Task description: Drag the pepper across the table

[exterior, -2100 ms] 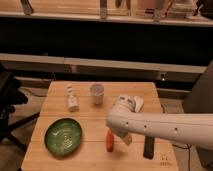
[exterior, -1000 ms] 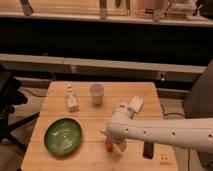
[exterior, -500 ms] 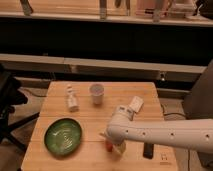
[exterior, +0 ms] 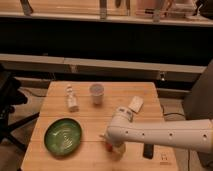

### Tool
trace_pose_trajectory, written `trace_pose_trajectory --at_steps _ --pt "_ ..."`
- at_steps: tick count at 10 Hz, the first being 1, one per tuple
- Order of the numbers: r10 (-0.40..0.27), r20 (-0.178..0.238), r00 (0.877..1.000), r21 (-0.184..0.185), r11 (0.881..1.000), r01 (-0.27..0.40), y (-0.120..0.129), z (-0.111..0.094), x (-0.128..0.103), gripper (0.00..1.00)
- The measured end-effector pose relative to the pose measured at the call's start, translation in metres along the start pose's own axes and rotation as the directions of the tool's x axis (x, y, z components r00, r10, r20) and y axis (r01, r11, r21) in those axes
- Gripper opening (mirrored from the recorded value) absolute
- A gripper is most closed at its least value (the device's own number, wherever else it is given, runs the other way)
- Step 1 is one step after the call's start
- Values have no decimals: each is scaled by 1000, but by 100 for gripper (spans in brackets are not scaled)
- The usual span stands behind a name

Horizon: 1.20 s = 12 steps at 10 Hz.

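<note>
The pepper [exterior: 108, 146] shows only as a small orange-red sliver at the front of the light wooden table [exterior: 100, 115], mostly hidden under my arm. My gripper [exterior: 113, 145] is at the end of the white arm that reaches in from the right. It is lowered right over the pepper, near the table's front middle. The open fingers show on either side of the arm's wrist.
A green plate [exterior: 63, 135] lies at the front left. A small white bottle [exterior: 71, 98] and a grey cup [exterior: 96, 93] stand at the back. A white packet [exterior: 135, 104] lies at the back right. A black phone [exterior: 148, 150] lies under the arm at the front right.
The arm has lowered and swung toward the front of the table, coming down over the pepper, which now shows less than before. The other things have not moved.
</note>
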Motion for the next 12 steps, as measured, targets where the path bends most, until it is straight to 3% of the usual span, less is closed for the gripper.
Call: trace_pose_trajectory --at_steps 3,6,8,12 --pt "-11 0 1000 -4 1000 11 1 3 -1 80" --pt "-12 1 1000 -9 1000 12 2 7 -3 70" --pt "-12 1 1000 -14 1000 12 5 9 -4 69" --pt "-1 4 1000 -7 1000 1 -1 8 2 30"
